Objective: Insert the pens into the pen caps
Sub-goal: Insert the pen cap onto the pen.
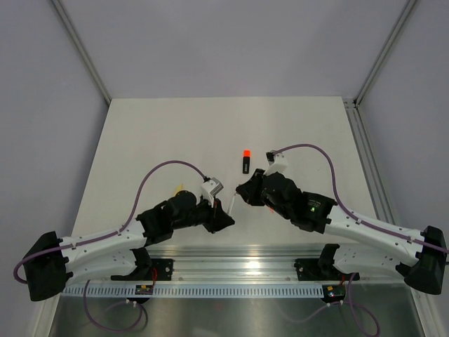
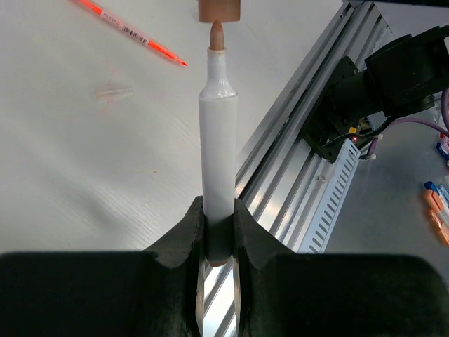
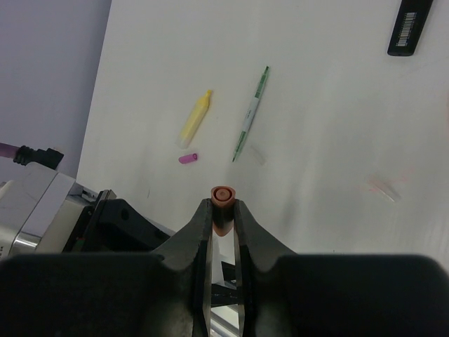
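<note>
The left gripper (image 2: pixel 219 217) held the white pen (image 2: pixel 217 133) near its back end. Its fingers (image 2: pixel 184 235) were pinched on the barrel, so most of the body stood out in front with the brown tip leading. The right gripper (image 3: pixel 223 214) pinched the brownish cap (image 3: pixel 223 197) across its sides, one round end standing clear of the fingertips. Both pieces were in the air over the desk (image 1: pixel 140 140), about midway between its left and right edges and a little in from the near edge. In the left wrist view the tip sat just short of the cap, roughly in line with it and not touching. The pen looked light, stiff and glossy, so I judged it could slide or pivot between the pads under an end load. Because it was held so far back, a small misalignment would lever it sideways. A hold nearer the middle of the barrel would have been steadier. The cap was tiny, hard plastic, likely to twist or pop free if pushed off-axis, and a snap fit would want a firm, straight push. The black highlighter (image 1: pixel 245 161) lay near the desk's centre. The yellow highlighter (image 3: pixel 196 118), a green-and-white pen (image 3: pixel 251 112), a pink cap (image 3: pixel 188 159) and the orange-red pen (image 2: pixel 130 31) lay flat on the desk.
</note>
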